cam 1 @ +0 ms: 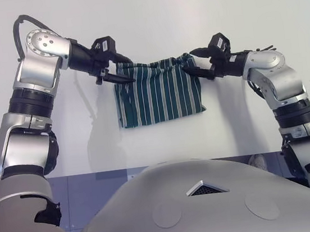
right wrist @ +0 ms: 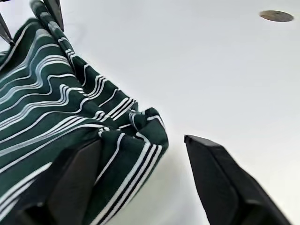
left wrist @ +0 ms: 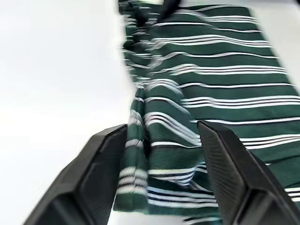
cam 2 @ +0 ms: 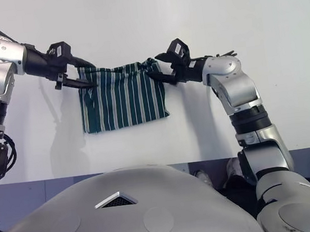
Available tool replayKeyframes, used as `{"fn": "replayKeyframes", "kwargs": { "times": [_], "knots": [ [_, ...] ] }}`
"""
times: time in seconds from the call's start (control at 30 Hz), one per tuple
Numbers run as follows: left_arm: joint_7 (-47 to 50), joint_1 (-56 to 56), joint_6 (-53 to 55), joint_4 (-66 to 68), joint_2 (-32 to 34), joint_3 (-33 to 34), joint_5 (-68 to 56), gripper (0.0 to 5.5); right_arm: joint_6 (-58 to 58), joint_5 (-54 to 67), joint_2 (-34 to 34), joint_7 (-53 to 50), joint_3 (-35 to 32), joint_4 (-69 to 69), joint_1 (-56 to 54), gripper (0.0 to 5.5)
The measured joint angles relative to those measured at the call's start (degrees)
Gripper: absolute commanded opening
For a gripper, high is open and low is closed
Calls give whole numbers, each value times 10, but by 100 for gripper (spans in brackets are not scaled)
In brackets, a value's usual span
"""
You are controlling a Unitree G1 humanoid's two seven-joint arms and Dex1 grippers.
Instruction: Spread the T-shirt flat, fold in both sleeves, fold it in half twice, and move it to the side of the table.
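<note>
With the folded T-shirt [cam 1: 159, 92] lying mid-desk [cam 1: 232, 4] and the left claw [cam 1: 123, 71] and right claw [cam 1: 195, 63] each gaping astride a far corner, both should pinch all layers before lifting evenly.

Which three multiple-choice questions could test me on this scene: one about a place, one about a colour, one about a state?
1. Where is the left claw?
A. at the far left corner of the T-shirt
B. at its near right corner
C. beyond the table's edge

2. What colour is the T-shirt?
A. plain red
B. dark green with white stripes
C. yellow with dots

3. In what state is the T-shirt?
A. folded compact on the table
B. spread out, sleeves showing
C. hanging in the air

Answers: 1 A, its fingers straddle that corner; 2 B, the wrist views show the stripes close; 3 A, it lies as a small rectangle.
</note>
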Motion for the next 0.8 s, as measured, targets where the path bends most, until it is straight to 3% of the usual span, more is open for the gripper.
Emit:
{"fn": "replayKeyframes", "kwargs": {
  "times": [0.17,0.27,0.37,0.43,0.6,0.8],
  "knots": [
    [85,-17,-20,-1,-16,63,15,283,65,45,48,-121,-114,-13,22,323],
    [117,28,-11,-149,-40,88,-35,283,75,62,68,-184,-182,-26,40,323],
    [109,158,14,-320,-46,45,-74,283,63,62,88,-236,-225,-30,59,323],
    [104,227,15,-350,-47,-4,-63,323,49,58,98,-257,-236,-34,70,323],
    [214,230,11,-288,-81,-60,68,415,30,44,121,-267,-216,-56,95,323],
    [326,185,-24,-203,-99,-72,109,523,0,35,133,-308,-225,-68,96,323]
  ]
}}
